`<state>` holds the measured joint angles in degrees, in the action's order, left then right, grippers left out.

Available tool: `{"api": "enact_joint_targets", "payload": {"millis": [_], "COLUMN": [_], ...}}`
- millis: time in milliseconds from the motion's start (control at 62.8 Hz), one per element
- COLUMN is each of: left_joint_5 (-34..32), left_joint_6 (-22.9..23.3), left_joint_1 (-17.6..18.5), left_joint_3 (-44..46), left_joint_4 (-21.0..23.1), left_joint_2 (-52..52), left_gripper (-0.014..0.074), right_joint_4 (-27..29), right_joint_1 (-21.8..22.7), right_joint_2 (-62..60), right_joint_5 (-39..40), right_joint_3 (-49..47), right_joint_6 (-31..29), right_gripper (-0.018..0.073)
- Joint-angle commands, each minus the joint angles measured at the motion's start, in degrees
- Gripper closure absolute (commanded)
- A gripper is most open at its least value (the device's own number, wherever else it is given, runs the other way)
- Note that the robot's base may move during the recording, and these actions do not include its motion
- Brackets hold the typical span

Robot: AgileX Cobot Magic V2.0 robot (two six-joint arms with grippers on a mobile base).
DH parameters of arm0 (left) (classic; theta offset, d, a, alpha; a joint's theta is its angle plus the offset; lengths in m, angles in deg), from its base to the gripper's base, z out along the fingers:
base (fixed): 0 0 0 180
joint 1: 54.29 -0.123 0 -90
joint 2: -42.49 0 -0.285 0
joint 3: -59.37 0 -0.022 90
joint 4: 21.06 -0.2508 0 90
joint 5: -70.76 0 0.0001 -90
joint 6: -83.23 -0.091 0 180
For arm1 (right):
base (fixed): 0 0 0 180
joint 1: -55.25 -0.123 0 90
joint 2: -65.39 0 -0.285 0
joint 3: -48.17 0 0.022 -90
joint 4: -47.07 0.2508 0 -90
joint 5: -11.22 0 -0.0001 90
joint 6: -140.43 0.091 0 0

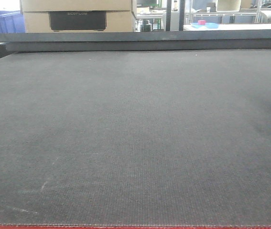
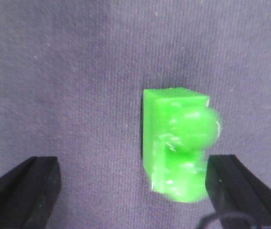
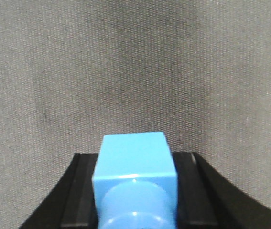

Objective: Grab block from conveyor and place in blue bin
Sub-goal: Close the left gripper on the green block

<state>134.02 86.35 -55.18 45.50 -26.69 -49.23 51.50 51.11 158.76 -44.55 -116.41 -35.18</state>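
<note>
While the front view shows only the conveyor (image 1: 135, 133), a broad flat belt of dark grey fine-woven cloth with a thin strip of red frame (image 1: 135, 227) along its near edge and a dark rail (image 1: 140, 40) across its far side, the wrist views show two blocks. Under the left wrist a green block (image 2: 176, 143) of glossy, slightly translucent plastic lies on the belt. It is box-shaped with a rounded stud bulging from its side. It sits between the left jaws, which stand released and wide apart, and it is much nearer the black jaw at the picture's right; blur hides whether they touch. The right jaws are clenched on a blue block (image 3: 135, 186), smooth and square-cornered with a round stud facing the camera. Its flanks are pressed between the two matte black jaws above the woven belt. Beyond the conveyor's far left corner, part of a blue bin (image 1: 1, 21) of plastic shows, beside a tan cardboard box (image 1: 78, 16) bearing a dark panel.
</note>
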Motion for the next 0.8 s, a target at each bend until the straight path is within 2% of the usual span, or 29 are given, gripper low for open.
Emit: {"api": "enact_joint_targets", "payload": {"millis": [0,159,351,637,781], "left_joint_5": [0.9,1.02,-0.3,-6.86,-7.35], "left_joint_6": [0.12,0.12,0.4,0.55,0.55], "left_joint_1": [-0.05,-0.05,-0.05,-0.05,-0.05], "left_joint_3": [2.12,2.69,0.95,-5.25,-5.91], "left_joint_4": [0.07,2.61,2.87,3.25,3.25], "left_joint_2": [0.28,0.28,0.18,-0.68,-2.55], "left_gripper": [0.009,0.009,0.009,0.0101,0.0119], "right_joint_4": [-0.2,-0.2,-0.05,0.29,0.4], "right_joint_1": [-0.08,-0.08,-0.08,-0.08,-0.08], "right_joint_2": [-0.51,-0.51,-0.51,-0.51,-0.51], "right_joint_5": [0.46,0.46,0.46,0.94,0.94], "right_joint_3": [-0.39,-0.39,-0.39,-0.39,-0.39], "right_joint_6": [0.05,0.05,0.05,0.05,0.05], "right_gripper": [0.0727,0.0727,0.0727,0.0727,0.0727]}}
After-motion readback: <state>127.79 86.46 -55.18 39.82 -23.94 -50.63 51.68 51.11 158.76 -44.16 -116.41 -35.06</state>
